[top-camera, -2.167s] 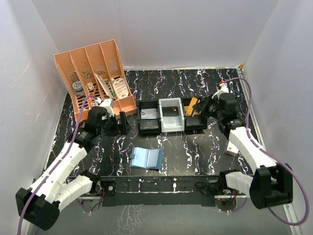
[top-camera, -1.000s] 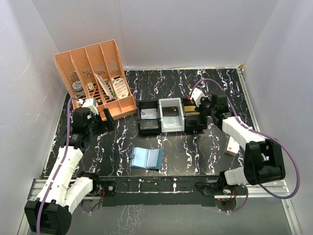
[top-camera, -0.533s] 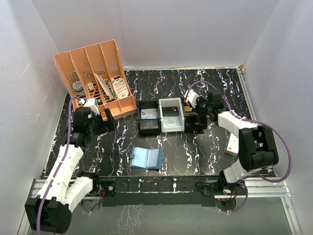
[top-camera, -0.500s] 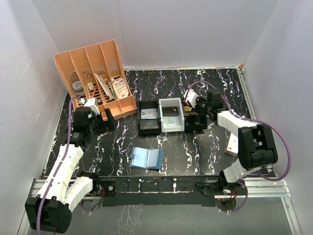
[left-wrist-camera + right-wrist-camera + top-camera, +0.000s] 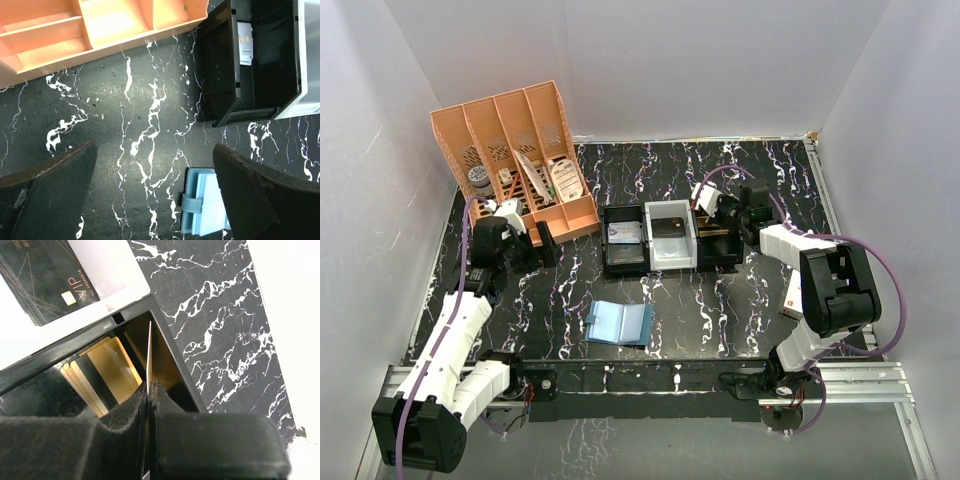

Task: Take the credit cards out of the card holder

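My right gripper (image 5: 148, 386) pinches a gold card (image 5: 149, 347) edge-on over the black tray (image 5: 75, 342), more gold cards (image 5: 107, 367) below it and black cards (image 5: 45, 280) in the white tray (image 5: 115, 270) beside, left gripper (image 5: 155, 170) spread wide behind and to the left of the open card holder (image 5: 205, 212), leftovers inside unclear.

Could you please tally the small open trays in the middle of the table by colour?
Black: 2, the left tray and the right tray
White: 1, the middle tray
Total: 3
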